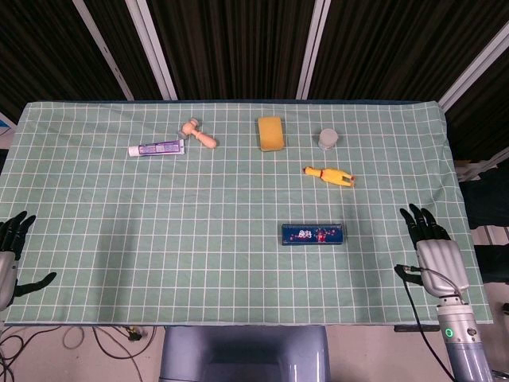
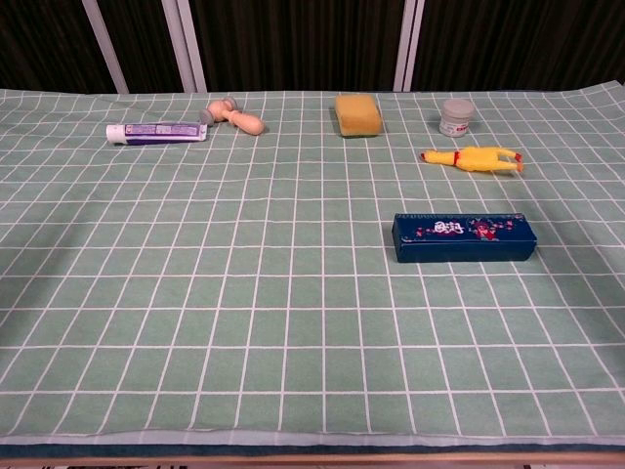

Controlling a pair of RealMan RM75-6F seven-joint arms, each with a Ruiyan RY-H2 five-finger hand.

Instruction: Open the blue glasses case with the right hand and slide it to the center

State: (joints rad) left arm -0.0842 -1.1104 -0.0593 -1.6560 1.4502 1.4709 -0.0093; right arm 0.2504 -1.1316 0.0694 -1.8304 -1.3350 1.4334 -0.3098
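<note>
Blue glasses case point(image 1: 312, 234) lies closed, lower right of centre. I see my right hand point(image 1: 433, 248) at the lower right edge, fingers extended, empty; my left hand point(image 1: 12, 256) spread, empty, lower left.

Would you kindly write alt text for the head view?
A closed blue glasses case lies right of centre on a green checked cloth, both robot hands resting open at the near corners: left hand, right hand. Toothpaste tube, sponge, jar and rubber chicken lie beyond.
</note>
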